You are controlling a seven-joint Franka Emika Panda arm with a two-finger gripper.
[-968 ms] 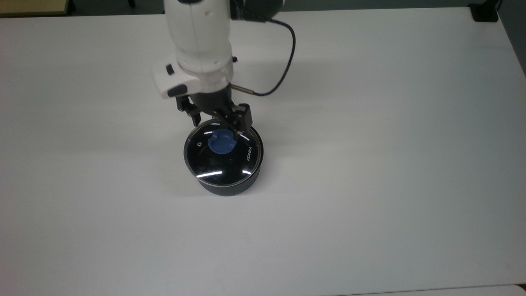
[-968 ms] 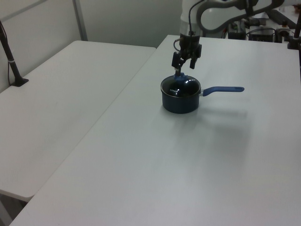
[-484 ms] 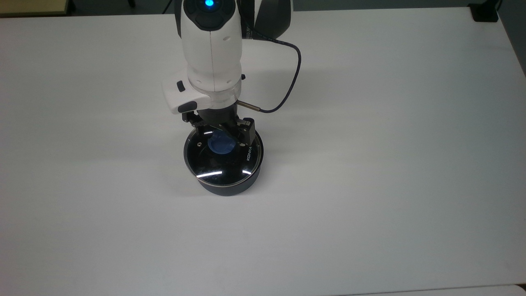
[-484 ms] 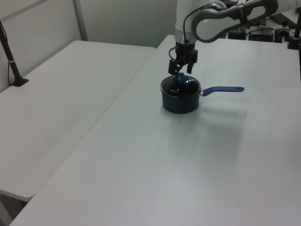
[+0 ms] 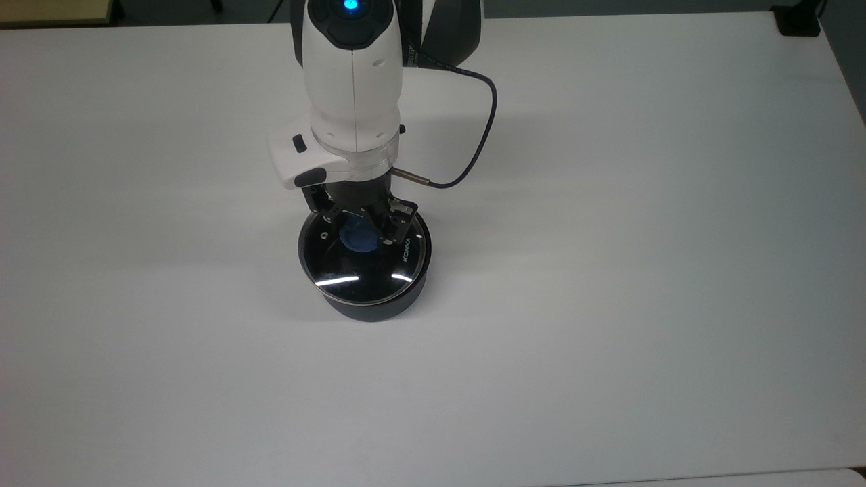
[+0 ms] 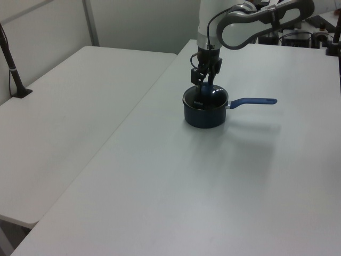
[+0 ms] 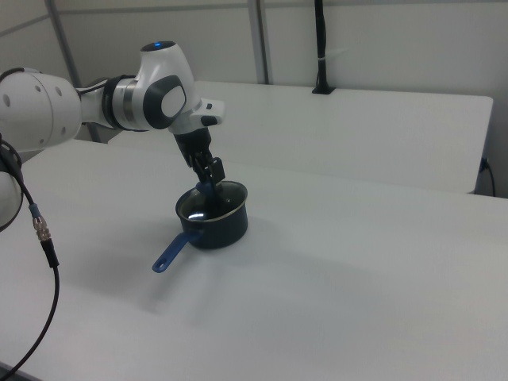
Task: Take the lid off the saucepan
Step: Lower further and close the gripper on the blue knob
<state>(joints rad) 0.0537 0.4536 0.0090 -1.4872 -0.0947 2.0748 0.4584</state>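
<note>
The saucepan [image 5: 369, 310] is a small dark pot standing mid-table, its long blue handle [image 6: 253, 101] pointing to the left view's right. The glass lid [image 5: 358, 274], with "KONKA" lettering and a blue knob [image 5: 357, 241], covers the pot and sits slightly toward the top view's left. My gripper [image 5: 360, 228] comes straight down from above, with its black fingers [image 5: 391, 230] on either side of the knob. It is closing on the lid's knob. In the right view the gripper [image 7: 206, 181] stands on the lid [image 7: 208, 206] and the handle [image 7: 171, 254] points toward the camera.
The white table [image 5: 609, 270] is bare around the pot. A dark cable [image 5: 482, 128] loops off the wrist to the top view's right. A second white table [image 6: 69, 106] adjoins on the left view's left, with a black post [image 6: 13, 72] clamped at its edge.
The gripper came down over the lid and its fingers closed in on the blue knob. The lid has shifted slightly toward the top view's left.
</note>
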